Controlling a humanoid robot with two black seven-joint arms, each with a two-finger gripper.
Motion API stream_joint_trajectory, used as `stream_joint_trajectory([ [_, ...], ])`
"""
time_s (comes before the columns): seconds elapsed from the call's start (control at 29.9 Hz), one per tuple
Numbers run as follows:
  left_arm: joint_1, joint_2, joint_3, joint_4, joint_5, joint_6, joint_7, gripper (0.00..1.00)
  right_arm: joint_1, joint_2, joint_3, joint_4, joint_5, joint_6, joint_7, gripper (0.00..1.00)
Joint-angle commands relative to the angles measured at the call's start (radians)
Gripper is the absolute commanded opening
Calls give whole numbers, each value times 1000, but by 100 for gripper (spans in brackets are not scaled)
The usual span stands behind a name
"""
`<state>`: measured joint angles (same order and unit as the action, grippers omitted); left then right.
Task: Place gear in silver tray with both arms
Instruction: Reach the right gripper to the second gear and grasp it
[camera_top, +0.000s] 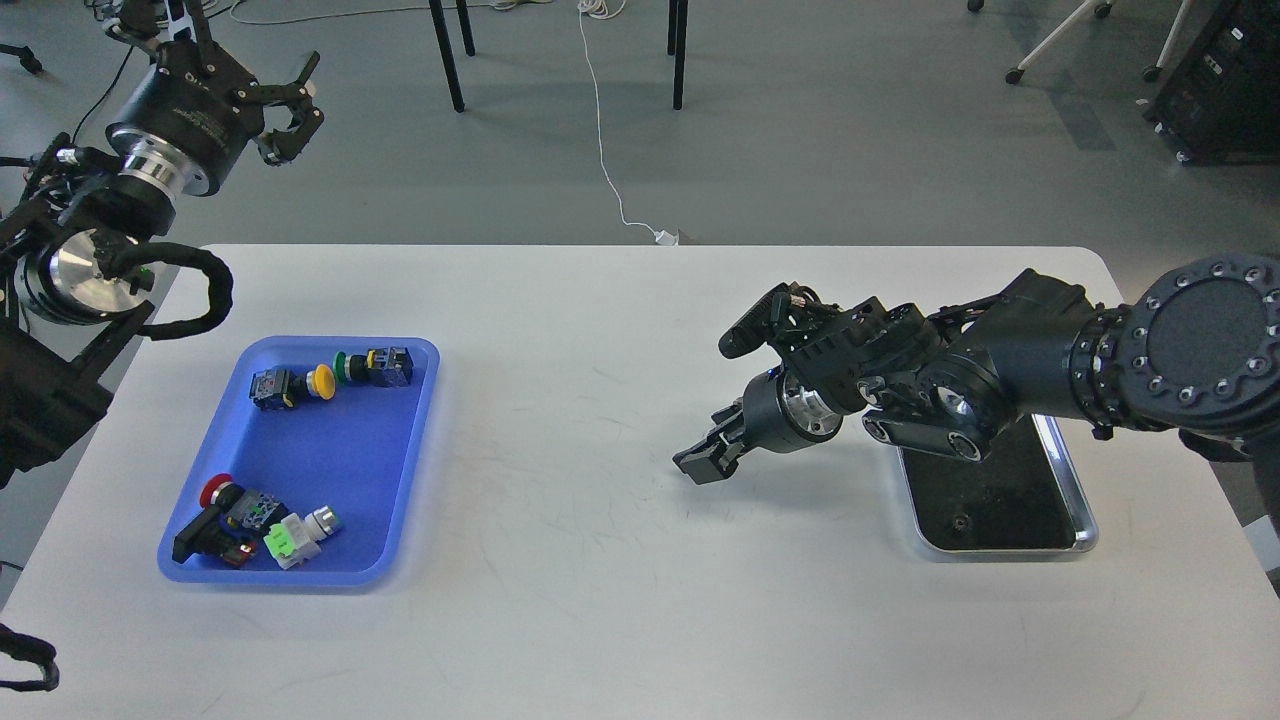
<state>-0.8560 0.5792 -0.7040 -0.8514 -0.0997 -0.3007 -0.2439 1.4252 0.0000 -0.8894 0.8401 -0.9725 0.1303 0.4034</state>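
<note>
My right gripper (700, 466) is down at the white table (600, 600), left of the silver tray (1078, 500), on the spot where the small black gear lay. The gear is hidden by its fingers. I cannot tell how far apart they are or see a grasp. The right arm's wrist covers the tray's far end. A small dark round part (960, 521) lies on the tray's dark floor near its front. My left gripper (285, 105) is open and empty, raised high beyond the table's far left corner.
A blue plastic tray (400, 470) at the left holds several push-button switches, some at its far end and some at its near left corner. Chair legs and a white cable are on the floor behind the table.
</note>
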Motion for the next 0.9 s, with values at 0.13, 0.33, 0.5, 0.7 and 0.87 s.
stream_joint_trajectory([
  [0.13,0,1,1,0,0,2,0,98,-31,0,1,-24,2,0,0,60],
  [0.33,0,2,1,0,0,0,0,98,-40,0,4,-39,3,-3,2,55],
  [0.5,2,8,1,0,0,-2,0,98,-38,0,4,-41,2,-3,17,47],
  [0.7,9,8,1,0,0,0,0,98,-37,0,4,-41,2,-3,18,39],
  [0.87,17,8,0,0,0,-2,0,98,-35,0,3,-48,2,-3,18,33],
])
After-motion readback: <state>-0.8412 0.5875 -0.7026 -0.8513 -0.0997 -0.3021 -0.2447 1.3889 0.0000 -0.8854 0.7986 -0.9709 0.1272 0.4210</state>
